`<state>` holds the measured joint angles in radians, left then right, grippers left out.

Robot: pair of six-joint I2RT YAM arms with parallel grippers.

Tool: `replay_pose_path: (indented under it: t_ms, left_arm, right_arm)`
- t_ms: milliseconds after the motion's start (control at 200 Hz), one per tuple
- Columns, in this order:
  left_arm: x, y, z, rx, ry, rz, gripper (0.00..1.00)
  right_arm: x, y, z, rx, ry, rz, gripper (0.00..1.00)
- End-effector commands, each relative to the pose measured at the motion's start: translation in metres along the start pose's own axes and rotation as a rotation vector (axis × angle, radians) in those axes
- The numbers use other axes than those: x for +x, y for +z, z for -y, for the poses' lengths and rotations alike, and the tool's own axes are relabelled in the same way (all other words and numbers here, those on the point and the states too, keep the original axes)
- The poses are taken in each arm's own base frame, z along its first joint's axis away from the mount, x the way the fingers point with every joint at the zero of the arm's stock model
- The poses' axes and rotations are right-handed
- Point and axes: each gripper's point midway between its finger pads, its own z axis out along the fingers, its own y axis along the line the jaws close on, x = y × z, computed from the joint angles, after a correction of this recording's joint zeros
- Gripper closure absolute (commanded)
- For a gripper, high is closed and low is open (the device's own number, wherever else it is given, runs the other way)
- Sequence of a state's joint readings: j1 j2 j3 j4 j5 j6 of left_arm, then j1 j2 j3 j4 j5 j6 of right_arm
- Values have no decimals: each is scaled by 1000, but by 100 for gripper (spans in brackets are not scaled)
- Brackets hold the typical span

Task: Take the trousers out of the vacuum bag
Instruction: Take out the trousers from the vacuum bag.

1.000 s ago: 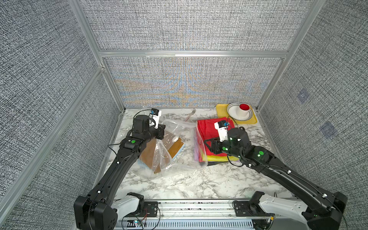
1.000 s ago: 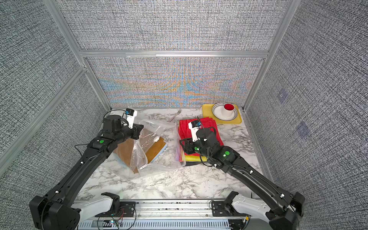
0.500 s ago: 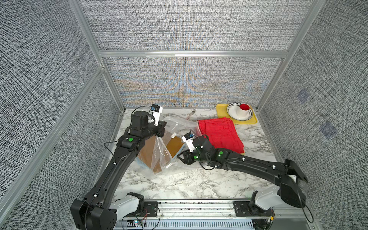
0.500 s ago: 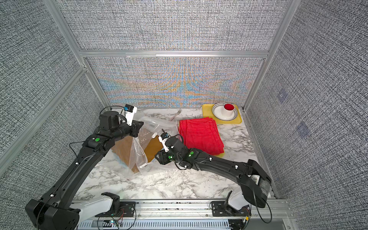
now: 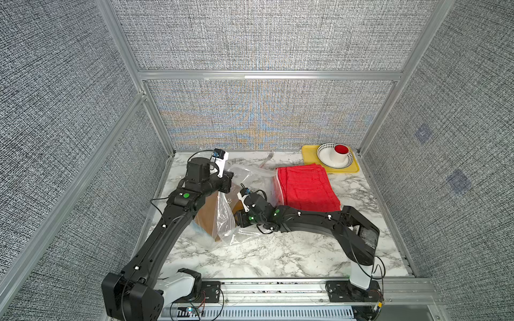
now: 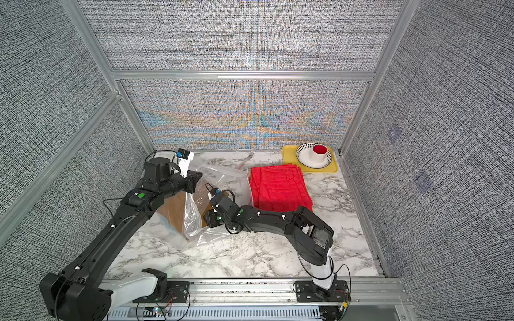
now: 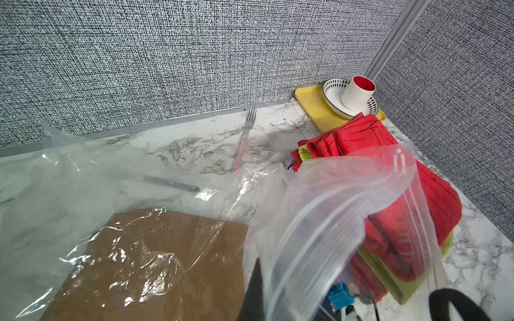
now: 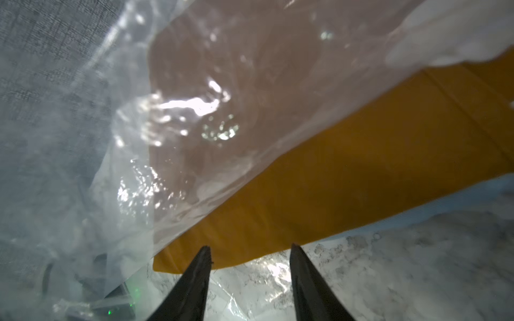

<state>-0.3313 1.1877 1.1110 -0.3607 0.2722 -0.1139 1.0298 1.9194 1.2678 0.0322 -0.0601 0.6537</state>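
Just beyond parted right claw, orange trousers inside vacuum bag

On the table, the vacuum bag lies at 9 to 10 o'clock with trousers in it. A stack of trousers lies outside it, just to its right, at about 1 o'clock. Behind the stack, in the 2 o'clock corner, the tray bears a bowl with a cup standing in it, and a fork lies at 12 o'clock by the back wall, left of the tray.
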Motion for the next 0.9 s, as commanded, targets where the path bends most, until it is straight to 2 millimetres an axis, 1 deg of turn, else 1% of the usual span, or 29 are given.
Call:
replay_pose_path:
  t_ms: [0, 145, 295, 465, 626, 766, 896]
  left_arm:
    - [-12, -1, 5, 25, 2, 44, 100]
    - [-10, -4, 8, 30, 7, 47, 100]
    - [-4, -10, 12, 46, 0, 45, 100]
    - [14, -18, 20, 82, -21, 25, 100]
    - [26, -24, 19, 67, -21, 21, 100]
    - [25, -24, 17, 58, -11, 17, 100]
    - [21, -22, 18, 59, -7, 17, 100]
  right_arm:
    - [-1, 6, 3, 6, 44, 22, 51]
    - [5, 13, 23, 69, 94, 3, 50]
    - [-4, 7, 35, 74, 123, 22, 49]
    - [-11, 6, 47, 102, 136, 18, 46]
    - [-8, 13, 51, 92, 149, -5, 44]
    - [-2, 23, 50, 80, 166, -33, 44]
    - [-2, 27, 48, 64, 172, -33, 44]
